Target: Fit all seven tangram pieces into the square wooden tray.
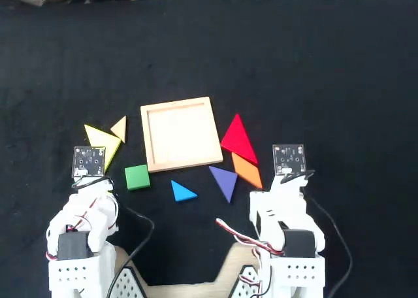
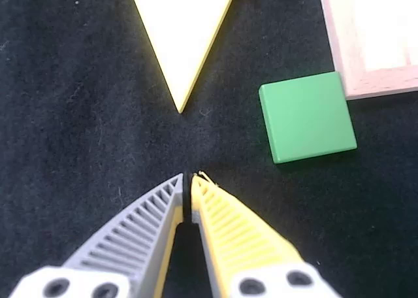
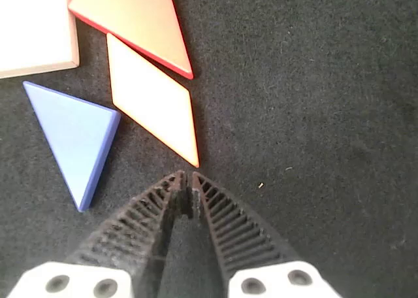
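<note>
The square wooden tray [image 1: 149,134] lies bare in the middle of the black cloth. Left of it are a yellow triangle [image 1: 102,142] and a small tan triangle [image 1: 119,127]; a green square [image 1: 137,177] lies by its near left corner. A blue triangle [image 1: 182,191] and a purple triangle [image 1: 225,181] lie in front, a red triangle [image 1: 238,139] and an orange parallelogram [image 1: 247,170] to its right. My left gripper [image 2: 189,178] is shut just short of the yellow triangle [image 2: 181,33], with the green square [image 2: 306,117] beside it. My right gripper [image 3: 186,176] is shut near the orange parallelogram [image 3: 151,99] and the purple triangle [image 3: 76,134].
The black cloth spreads wide behind and to both sides of the tray. Both arm bases stand at the table's near edge, with cables trailing between them. The tray's corner [image 2: 366,43] lies close beside the green square in the left wrist view.
</note>
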